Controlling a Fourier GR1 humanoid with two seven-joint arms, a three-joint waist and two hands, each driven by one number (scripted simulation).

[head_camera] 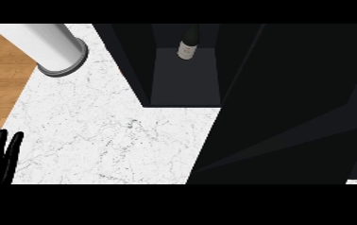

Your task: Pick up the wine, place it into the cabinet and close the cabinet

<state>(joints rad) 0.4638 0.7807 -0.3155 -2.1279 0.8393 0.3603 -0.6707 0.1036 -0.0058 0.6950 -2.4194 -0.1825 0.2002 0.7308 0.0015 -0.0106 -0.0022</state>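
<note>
While one wine bottle [187, 44] stands inside the single cabinet [182, 80], one hand [10, 154] rests seemingly open, holding nothing.

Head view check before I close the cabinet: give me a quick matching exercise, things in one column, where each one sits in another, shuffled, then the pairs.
Things:
1. wine bottle
2. left hand
3. white cylinder
4. marble counter

Places:
A. at the view's left edge, fingers up
B. upright inside the open dark cabinet
C. upper left, on the counter
D. spread below the cabinet opening

Pairs: 1-B, 2-A, 3-C, 4-D
</note>
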